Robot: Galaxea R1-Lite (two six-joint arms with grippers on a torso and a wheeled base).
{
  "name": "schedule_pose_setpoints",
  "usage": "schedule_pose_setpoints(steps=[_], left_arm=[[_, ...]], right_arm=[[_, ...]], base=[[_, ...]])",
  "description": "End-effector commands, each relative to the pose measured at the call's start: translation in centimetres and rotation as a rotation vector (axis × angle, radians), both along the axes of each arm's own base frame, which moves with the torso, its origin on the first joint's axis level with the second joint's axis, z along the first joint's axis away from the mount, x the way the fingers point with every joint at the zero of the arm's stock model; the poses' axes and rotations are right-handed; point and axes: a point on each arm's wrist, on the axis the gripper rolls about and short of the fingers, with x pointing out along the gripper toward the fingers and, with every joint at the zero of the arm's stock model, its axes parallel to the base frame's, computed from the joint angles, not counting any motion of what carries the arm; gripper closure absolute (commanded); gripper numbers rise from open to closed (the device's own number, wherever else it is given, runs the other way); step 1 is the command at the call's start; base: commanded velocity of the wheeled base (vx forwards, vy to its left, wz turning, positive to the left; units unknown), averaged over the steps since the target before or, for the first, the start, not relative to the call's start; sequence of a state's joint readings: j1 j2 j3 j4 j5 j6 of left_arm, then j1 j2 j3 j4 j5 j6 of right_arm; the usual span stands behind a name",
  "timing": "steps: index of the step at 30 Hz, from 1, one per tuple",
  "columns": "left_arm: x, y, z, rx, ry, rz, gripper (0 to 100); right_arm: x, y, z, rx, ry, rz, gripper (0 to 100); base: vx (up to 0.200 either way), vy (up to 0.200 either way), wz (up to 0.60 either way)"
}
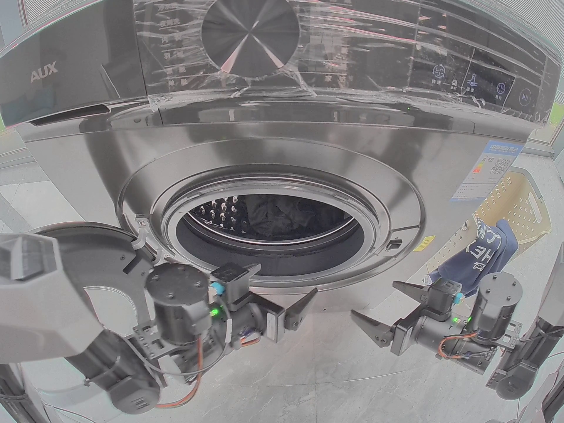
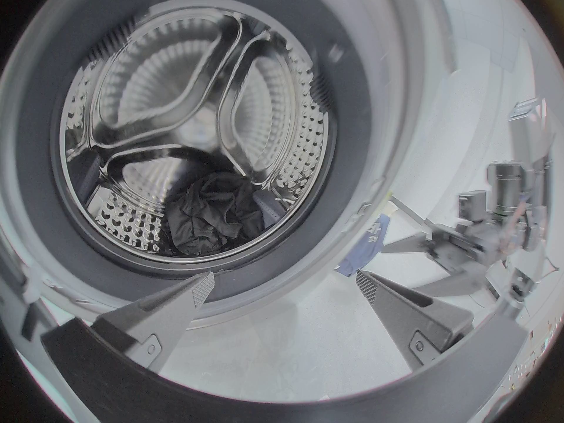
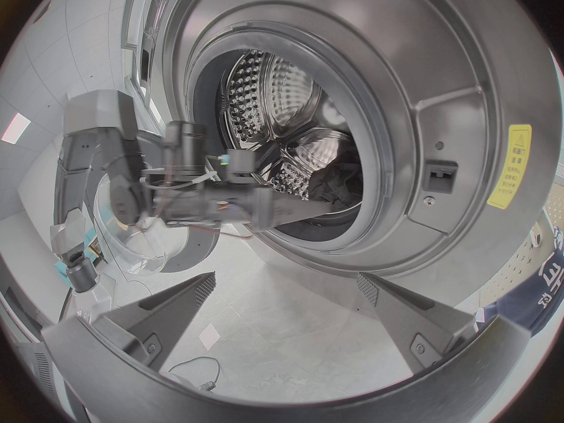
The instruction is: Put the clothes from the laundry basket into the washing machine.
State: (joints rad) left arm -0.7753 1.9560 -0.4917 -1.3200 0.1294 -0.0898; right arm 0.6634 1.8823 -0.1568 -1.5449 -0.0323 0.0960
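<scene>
Black cloth [image 2: 211, 214] lies low inside the washing machine [image 1: 282, 148], so both the left gripper [image 2: 285, 282] and right gripper [image 1: 389, 309] hang before the opening with fingers spread and empty, likely ready for the blue garment [image 1: 479, 259] draped over the laundry basket [image 1: 523, 207] at right.

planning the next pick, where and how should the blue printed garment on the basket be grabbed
Probably pinch the drooping lower bunch of the blue fabric garment with white print, coming from the robot's side. It hangs loose down the outer wall of the beige perforated plastic laundry basket, bulging outward; the open right gripper is nearest.
</scene>
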Motion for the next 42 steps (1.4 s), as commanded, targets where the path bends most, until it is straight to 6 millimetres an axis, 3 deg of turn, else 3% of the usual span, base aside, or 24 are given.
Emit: schedule_pose_setpoints(steps=[1, 6, 17, 27, 35, 36, 42], left_arm=[[-5.5, 3.9, 3.7, -0.066, -0.084, -0.035, 0], [-7.3, 5.9, 4.1, -0.07, -0.092, -0.01, 0], [-10.0, 9.8, 4.5, -0.051, -0.143, 0.028, 0], [-12.8, 14.1, 5.5, -0.076, -0.201, 0.124, 0], [-16.5, 17.9, 4.1, -0.027, -0.117, 0.203, 0], [-17.1, 18.3, 3.9, -0.041, -0.112, 0.204, 0], [-20.6, 20.9, 2.1, -0.077, -0.13, 0.304, 0]], right_arm=[[-2.1, -2.6, 2.8, 0.072, -0.069, -0.101, 0], [-3.5, -4.4, 3.1, 0.072, -0.074, -0.147, 0], [-4.6, -7.8, 4.6, 0.063, -0.111, -0.309, 0], [-8.8, -10.4, 5.0, 0.041, -0.039, -0.44, 0], [-13.2, -13.1, 4.7, 0.05, -0.064, -0.52, 0], [-14.8, -13.8, 4.1, 0.041, -0.071, -0.528, 0], [-18.1, -15.1, 2.3, 0.025, -0.102, -0.607, 0]], base=[[0.0, 0.0, 0.0], [-0.2, 0.0, 0.0], [-0.2, 0.0, 0.0], [-0.2, 0.0, 0.0], [-0.1, 0.0, 0.0], [0.0, 0.0, 0.0], [0.0, -0.067, 0.0]])
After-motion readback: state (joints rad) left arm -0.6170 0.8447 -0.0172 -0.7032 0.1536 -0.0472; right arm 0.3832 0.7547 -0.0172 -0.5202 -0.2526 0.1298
